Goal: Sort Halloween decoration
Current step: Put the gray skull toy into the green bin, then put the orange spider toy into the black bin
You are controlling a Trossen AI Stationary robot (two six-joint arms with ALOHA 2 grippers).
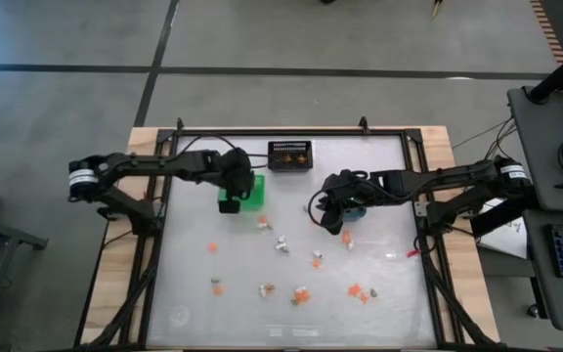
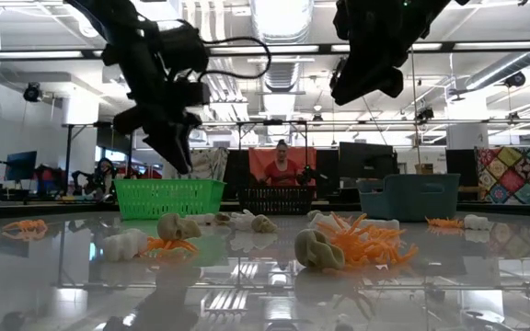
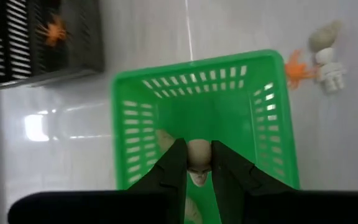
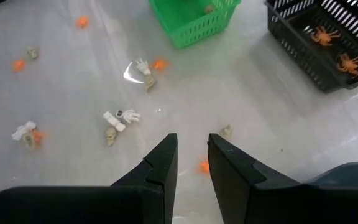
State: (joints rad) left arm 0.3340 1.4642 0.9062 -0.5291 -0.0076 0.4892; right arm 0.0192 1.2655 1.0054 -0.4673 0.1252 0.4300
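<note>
Tan trinket (image 3: 198,154) in left pincer (image 3: 198,163), perhaps mid-bin (image 3: 278,124).

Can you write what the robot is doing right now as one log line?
left gripper: over green bin, shut on tan skull | right gripper: open, empty, above table

Bare table (image 1: 379,196) lies open ahead of the bins; scattered trinkets (image 1: 291,284) crowd its near half.
</note>
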